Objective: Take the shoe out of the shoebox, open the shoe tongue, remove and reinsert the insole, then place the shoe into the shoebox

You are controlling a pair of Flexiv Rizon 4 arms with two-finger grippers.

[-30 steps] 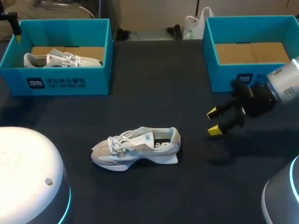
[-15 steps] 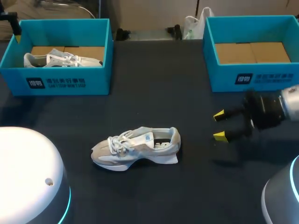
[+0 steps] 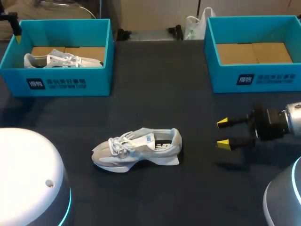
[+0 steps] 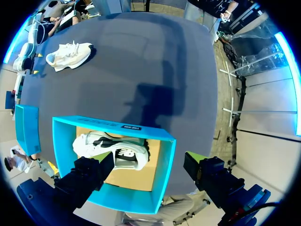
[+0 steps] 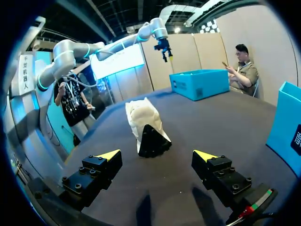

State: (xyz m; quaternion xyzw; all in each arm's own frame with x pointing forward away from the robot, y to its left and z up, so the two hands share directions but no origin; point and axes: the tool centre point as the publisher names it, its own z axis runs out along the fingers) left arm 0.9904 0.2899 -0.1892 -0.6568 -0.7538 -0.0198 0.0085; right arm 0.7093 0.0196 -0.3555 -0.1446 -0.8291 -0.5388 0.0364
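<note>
Shoe (image 3: 136,149) upright on its sole, near the middle of the dark table (image 3: 155,94), outside both boxes. It is grey and white with white laces. In the head view the toe points to my left and the heel opening faces my right side.

My right gripper (image 3: 224,133) hangs just above the table, level with the shoe's heel but well apart from it. Its fingers are spread and nothing is between the yellow tips. From the right wrist the heel end sits straight ahead of the open fingers, with bare tabletop between us.

The right shoebox (image 3: 254,77) is teal and stands at the far right of the table, behind my right arm. Its brown cardboard floor shows.

The left shoebox (image 3: 61,82) is the same teal and stands at the far left. A second shoe (image 3: 61,60) sits upright inside it, pale like the first one.

My left gripper (image 4: 149,161) hangs high over the left shoebox, looking down into it. Its fingers are released and wide apart, touching neither the box nor the shoe in it. In the head view only one yellow tip of it shows, by the box's far left corner.
</note>
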